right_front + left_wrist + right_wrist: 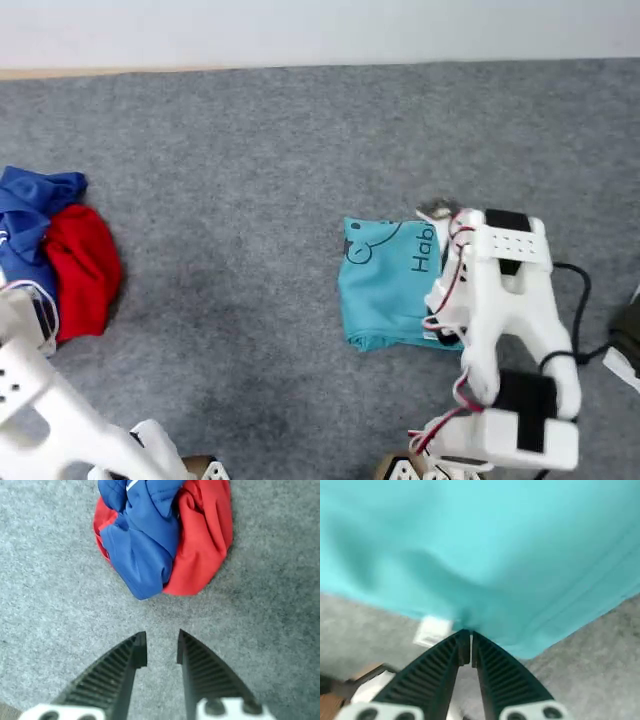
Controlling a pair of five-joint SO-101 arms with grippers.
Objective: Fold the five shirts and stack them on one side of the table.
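A folded teal shirt (385,290) lies on the grey mat right of centre. The right arm (505,300) stands over its right edge. In the right wrist view my right gripper (470,639) is shut on the teal shirt's (485,545) edge, beside a white label (434,631), and the cloth puckers toward the tips. A crumpled blue shirt (30,215) and a red shirt (85,265) lie bunched together at the far left. My left gripper (161,647) hovers open just short of the blue shirt (145,545) and the red shirt (202,545), holding nothing.
The grey mat (230,180) covers the table up to a pale wall at the back. A dark item (628,340) sits at the right edge. The left arm's white body (40,400) fills the near left corner.
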